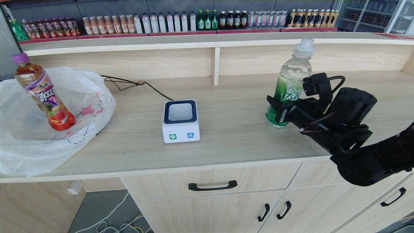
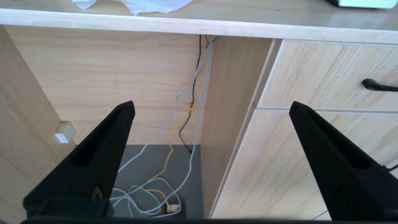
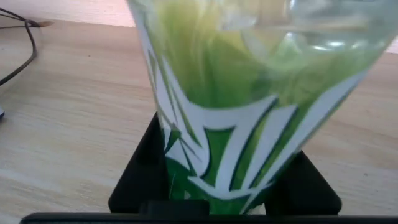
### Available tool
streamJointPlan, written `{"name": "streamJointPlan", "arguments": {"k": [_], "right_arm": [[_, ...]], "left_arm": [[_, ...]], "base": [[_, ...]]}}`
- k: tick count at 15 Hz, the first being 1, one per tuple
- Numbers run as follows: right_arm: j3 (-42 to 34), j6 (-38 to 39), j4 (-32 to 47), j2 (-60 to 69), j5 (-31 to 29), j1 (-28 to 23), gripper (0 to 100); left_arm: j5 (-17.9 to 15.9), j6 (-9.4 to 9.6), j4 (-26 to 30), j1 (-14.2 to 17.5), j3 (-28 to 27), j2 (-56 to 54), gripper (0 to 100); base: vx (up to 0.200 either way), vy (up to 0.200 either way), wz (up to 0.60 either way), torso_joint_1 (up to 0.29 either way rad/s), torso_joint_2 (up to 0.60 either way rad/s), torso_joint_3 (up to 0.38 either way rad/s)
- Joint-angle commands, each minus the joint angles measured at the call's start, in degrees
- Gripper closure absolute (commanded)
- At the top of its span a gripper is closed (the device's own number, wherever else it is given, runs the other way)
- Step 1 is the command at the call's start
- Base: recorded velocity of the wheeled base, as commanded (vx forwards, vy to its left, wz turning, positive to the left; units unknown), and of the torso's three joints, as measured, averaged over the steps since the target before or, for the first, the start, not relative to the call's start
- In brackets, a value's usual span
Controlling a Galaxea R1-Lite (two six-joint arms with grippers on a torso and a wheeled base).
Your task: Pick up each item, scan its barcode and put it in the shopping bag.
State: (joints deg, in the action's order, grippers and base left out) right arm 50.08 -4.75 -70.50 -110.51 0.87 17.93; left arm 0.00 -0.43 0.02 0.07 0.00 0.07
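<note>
Right claw (image 1: 284,105) pinching green bottle (image 1: 292,76) | left claw (image 2: 211,107) spread | shopping bag (image 1: 85,85) holds tea bottle (image 1: 45,94)

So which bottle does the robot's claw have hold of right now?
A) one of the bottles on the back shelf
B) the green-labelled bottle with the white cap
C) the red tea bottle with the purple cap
B: the right gripper is closed around the green-labelled bottle at the right of the counter, while the purple-capped bottle leans untouched in the shopping bag.
</note>
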Motion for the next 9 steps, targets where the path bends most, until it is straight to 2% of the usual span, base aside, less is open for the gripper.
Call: {"name": "streamJointPlan", "arguments": {"k": [1,9], "right_arm": [[-0.24,0.01,0.01,0.38,0.01,0.09,100],[-0.86,0.1,-0.17,1.52,0.1,0.17,100]], "left_arm": [[0.0,-0.01,0.06,0.01,0.0,0.01,0],[0.0,0.08,-0.02,0.01,0.0,0.01,0]], "base": [[0.0,0.0,0.0,0.0,0.0,0.0],[0.0,0.0,0.0,0.0,0.0,0.0]]}}
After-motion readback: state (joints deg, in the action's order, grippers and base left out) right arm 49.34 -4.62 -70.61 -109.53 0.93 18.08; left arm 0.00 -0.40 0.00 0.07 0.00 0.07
